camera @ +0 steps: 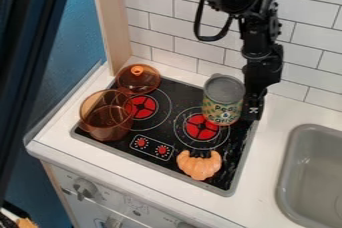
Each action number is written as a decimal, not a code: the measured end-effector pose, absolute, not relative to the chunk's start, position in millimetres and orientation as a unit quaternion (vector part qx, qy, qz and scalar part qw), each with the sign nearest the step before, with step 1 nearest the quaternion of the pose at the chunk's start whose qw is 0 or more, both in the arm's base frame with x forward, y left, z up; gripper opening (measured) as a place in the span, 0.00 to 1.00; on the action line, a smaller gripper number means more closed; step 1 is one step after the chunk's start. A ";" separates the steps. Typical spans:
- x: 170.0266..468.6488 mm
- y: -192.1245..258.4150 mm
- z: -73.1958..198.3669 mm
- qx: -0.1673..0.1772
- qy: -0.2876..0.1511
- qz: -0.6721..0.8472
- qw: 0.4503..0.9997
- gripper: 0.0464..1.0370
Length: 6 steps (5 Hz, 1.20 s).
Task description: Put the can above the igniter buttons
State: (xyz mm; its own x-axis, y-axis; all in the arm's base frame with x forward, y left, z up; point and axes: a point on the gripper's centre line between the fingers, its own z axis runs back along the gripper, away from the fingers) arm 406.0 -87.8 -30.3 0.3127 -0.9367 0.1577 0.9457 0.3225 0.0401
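Gray knobs (110,222) poke out at 7 o'clock. On the stove (230,184), a croissant toy (199,165) sits at 5 o'clock. Upright, the can (224,101) is at 2 o'clock — beside the claw (252,111) — but whether it's wide, narrow or holding, one can't tell.

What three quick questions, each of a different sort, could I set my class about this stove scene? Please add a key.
1. True or false: the lid is off the pot.
2. Where is the sink in the picture?
a) Left of the stove
b) Right of the stove
c) Behind the stove
3. Fill the gap: in the picture, the can is farther to the ____ than the igniter buttons.

Key: 1. True; 2. b; 3. right.
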 end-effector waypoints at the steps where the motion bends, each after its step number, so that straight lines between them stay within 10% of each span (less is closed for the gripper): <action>1: 399.2 -73.7 -38.0 -0.033 -0.066 -0.560 0.825 0.96; 6: 365.9 -19.6 -36.5 -0.009 -0.026 -0.476 0.879 0.96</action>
State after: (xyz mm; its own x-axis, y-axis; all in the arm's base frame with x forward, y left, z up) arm 365.9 -19.6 -36.5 0.5458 -0.8362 0.0542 0.8371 0.5470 0.0095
